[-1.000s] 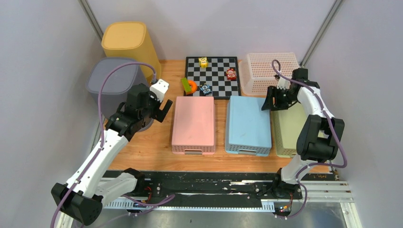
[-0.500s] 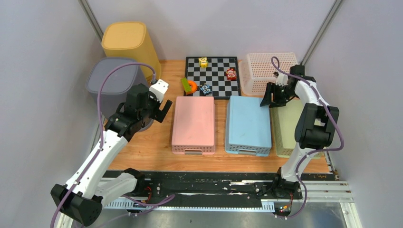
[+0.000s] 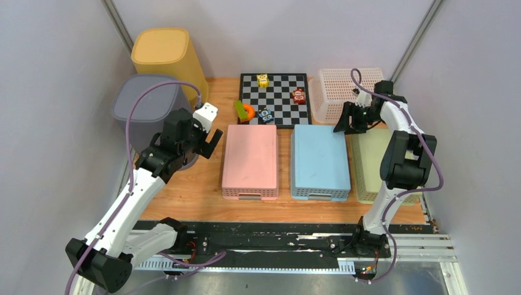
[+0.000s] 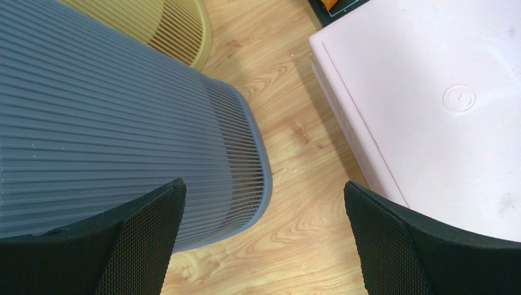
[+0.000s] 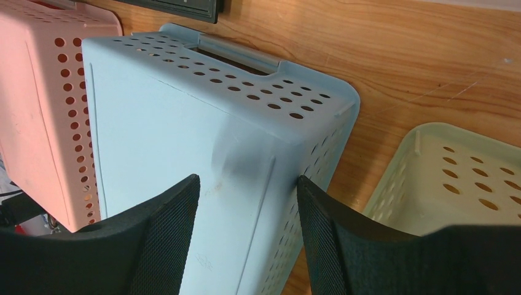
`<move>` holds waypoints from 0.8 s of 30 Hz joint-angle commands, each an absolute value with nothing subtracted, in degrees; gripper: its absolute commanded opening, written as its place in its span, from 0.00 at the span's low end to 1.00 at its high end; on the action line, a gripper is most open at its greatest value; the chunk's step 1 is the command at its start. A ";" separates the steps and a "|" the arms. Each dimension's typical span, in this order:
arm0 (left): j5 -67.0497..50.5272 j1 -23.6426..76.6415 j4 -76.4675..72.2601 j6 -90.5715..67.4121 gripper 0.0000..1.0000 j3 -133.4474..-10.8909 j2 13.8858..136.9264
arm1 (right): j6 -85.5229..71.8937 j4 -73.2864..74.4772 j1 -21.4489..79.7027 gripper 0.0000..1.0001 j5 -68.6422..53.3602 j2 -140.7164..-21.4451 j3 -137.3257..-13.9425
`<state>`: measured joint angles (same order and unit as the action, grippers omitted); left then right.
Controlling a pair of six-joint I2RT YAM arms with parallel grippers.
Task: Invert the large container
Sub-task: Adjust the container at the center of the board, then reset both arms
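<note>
Two tall bins stand at the back left, both bottom up: a grey one (image 3: 144, 101) and a yellow one (image 3: 163, 52) behind it. My left gripper (image 3: 199, 146) hangs open just right of the grey bin, over bare wood between it and the pink basket (image 3: 250, 160). In the left wrist view the grey bin's ribbed wall (image 4: 110, 110) sits by the left finger, and the gripper (image 4: 263, 184) holds nothing. My right gripper (image 3: 347, 123) is part open at the back right corner of the blue basket. In its wrist view the gripper (image 5: 247, 178) pushes against the blue basket's corner.
Pink, blue (image 3: 321, 160) and pale green (image 3: 368, 166) baskets lie side by side across the middle. A chessboard (image 3: 282, 101) with small toys lies at the back centre. Walls close in on both sides.
My right gripper has swung back and slightly left, from the blue basket's right edge to its back right corner. The left arm has not moved.
</note>
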<state>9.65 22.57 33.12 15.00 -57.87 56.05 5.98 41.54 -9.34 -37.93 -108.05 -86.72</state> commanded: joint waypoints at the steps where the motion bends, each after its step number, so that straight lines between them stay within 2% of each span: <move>1: 9.23 22.25 32.49 15.38 1.00 -58.30 55.24 | 5.54 41.99 -8.12 0.62 -39.80 -109.37 -87.91; 8: 9.54 22.24 32.61 16.09 1.00 -57.92 54.48 | 6.40 43.09 -8.06 0.63 -34.65 -106.02 -87.86; 15: 6.15 22.23 33.43 17.56 1.00 -58.04 52.56 | 10.57 46.68 -8.35 0.68 -29.61 -92.79 -87.61; 18: -0.16 22.24 35.26 18.60 1.00 -58.54 50.58 | 13.60 49.15 -8.35 0.77 -31.63 -86.75 -86.00; 21: -6.09 22.24 37.87 19.11 1.00 -59.44 48.48 | 16.02 50.57 -8.33 0.96 -35.47 -79.83 -82.98; 22: -7.22 22.24 38.89 19.23 1.00 -59.79 47.76 | 16.66 50.81 -8.27 0.99 -37.04 -77.17 -81.71; 24: -8.94 22.24 40.56 19.86 1.00 -60.49 46.37 | 17.92 51.10 -8.22 1.00 -40.36 -71.99 -79.29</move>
